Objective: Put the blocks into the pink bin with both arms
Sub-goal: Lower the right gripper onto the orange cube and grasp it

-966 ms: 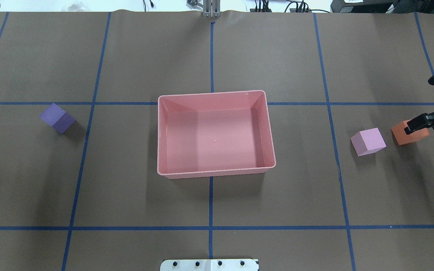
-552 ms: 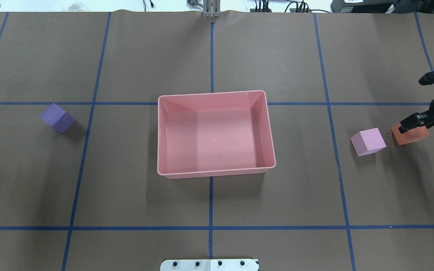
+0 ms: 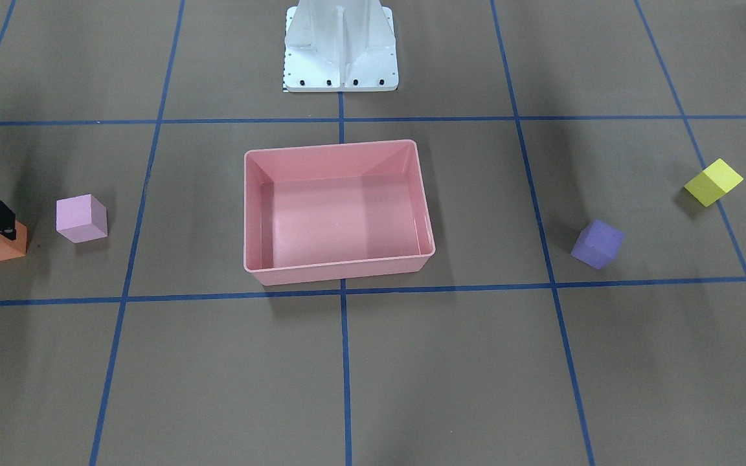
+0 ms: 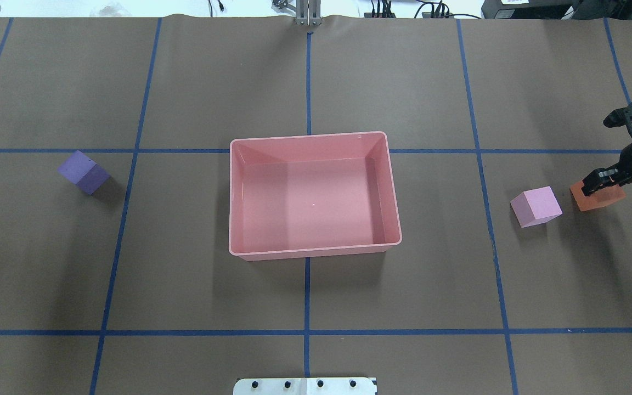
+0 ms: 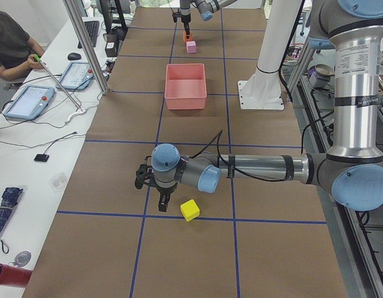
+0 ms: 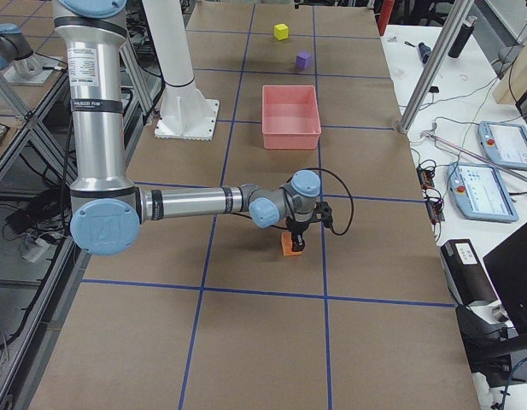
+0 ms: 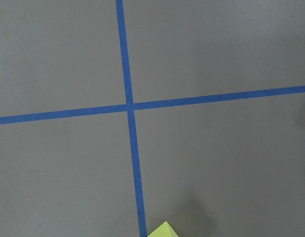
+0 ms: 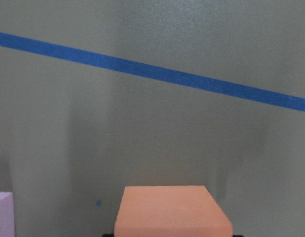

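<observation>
The pink bin [image 4: 232, 197] stands empty at the table's middle. My right gripper [image 4: 601, 180] is closed on the orange block [image 4: 596, 200]. The right wrist view shows the orange block [image 8: 172, 212] at bottom centre. The light pink block [image 4: 535, 206] lies just left of the orange one. The purple block [image 4: 84, 171] lies far left. The yellow block [image 3: 713, 182] lies beyond it, beside my left gripper [image 5: 155, 194]. The left gripper is open. The left wrist view catches only a corner of the yellow block [image 7: 162, 231].
The white pedestal [image 3: 340, 48] stands at the robot's side behind the bin. Blue tape lines cross the brown table cover. An operator sits at a side bench with tablets [image 5: 30, 102] in the exterior left view.
My right gripper has shifted slightly left and closed on the orange block, and a light-blue arm joint has come in at the right edge. No block has moved.
</observation>
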Robot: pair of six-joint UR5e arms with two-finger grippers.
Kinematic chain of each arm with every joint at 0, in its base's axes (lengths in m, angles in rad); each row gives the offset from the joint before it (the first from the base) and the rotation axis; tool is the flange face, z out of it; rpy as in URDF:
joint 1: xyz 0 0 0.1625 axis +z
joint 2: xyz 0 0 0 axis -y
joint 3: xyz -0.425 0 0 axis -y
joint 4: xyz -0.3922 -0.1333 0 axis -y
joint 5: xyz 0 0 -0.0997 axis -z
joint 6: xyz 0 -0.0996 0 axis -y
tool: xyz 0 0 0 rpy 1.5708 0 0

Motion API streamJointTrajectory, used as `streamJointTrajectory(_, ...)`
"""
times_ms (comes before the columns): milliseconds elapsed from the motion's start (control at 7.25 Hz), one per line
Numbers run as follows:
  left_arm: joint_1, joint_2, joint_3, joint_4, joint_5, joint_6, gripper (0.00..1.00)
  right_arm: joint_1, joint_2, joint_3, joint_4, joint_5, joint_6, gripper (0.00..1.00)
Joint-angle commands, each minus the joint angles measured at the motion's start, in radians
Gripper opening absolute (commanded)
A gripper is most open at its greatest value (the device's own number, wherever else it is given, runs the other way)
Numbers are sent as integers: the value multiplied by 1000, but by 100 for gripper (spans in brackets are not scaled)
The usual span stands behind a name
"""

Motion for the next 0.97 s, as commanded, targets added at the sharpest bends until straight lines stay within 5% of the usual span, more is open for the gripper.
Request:
streamJointTrajectory(0, 0, -6, -7, -2, -3, -19, 100, 26, 8, 72, -20, 27, 10, 0)
streamJointTrajectory(414, 111, -34, -5, -225, -3, -373, 100, 66, 185, 245, -332, 106, 114, 0)
streamJointTrajectory(828, 285, -142, -1, -334, 64, -888, 100, -62, 343, 278, -334, 111, 497, 0)
